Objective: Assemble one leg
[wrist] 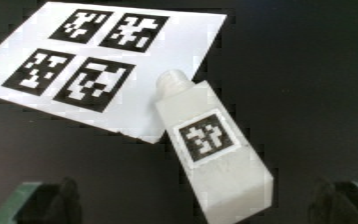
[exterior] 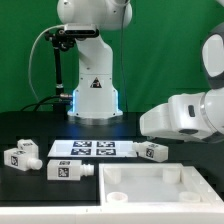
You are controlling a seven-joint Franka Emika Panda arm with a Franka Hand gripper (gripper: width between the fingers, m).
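I saw the end effector (wrist: 197,196) hanging wide open w/ nothing held, its fingers (wrist: 48,198) clear of the leg (wrist: 208,140) on either side. The leg lay flat on the black worktop (wrist: 318,90) just beside the marker board (wrist: 105,60), stub end at the board's edge, tag face up. In the exterior view it sat off the board's end on that view's right, w/ the white panel (exterior: 150,190) nearer the camera.
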